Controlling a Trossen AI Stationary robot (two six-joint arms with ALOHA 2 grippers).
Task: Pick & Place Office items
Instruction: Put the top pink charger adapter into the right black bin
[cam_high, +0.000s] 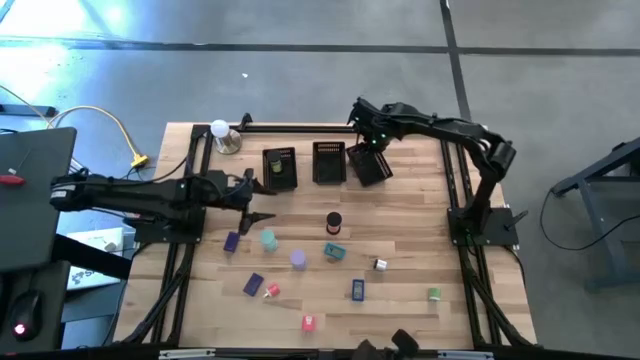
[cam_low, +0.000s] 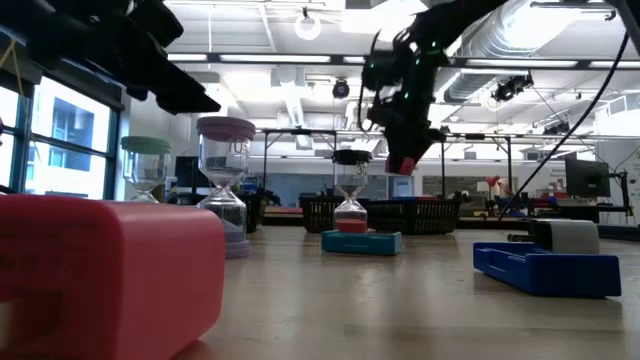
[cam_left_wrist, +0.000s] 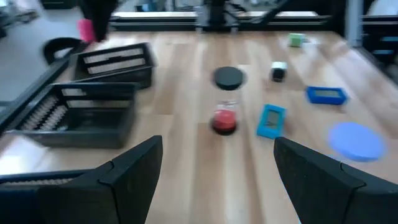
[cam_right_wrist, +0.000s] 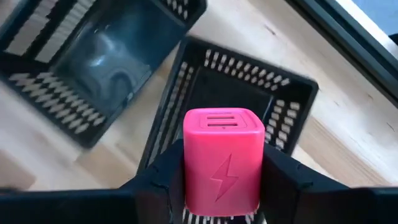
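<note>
high view: right gripper (cam_high: 366, 140) hangs over the rightmost basket (cam_high: 369, 165); left gripper (cam_high: 262, 200) waits, jaws apart and empty. right wrist view: it clamps a pink charger block (cam_right_wrist: 221, 160) above the basket; dropped off-centre, it could hit the rim.

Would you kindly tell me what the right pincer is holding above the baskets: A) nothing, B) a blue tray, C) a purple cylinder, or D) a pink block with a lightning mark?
D: the right pincer grips a pink block marked with a lightning bolt, directly over a black mesh basket.
</note>
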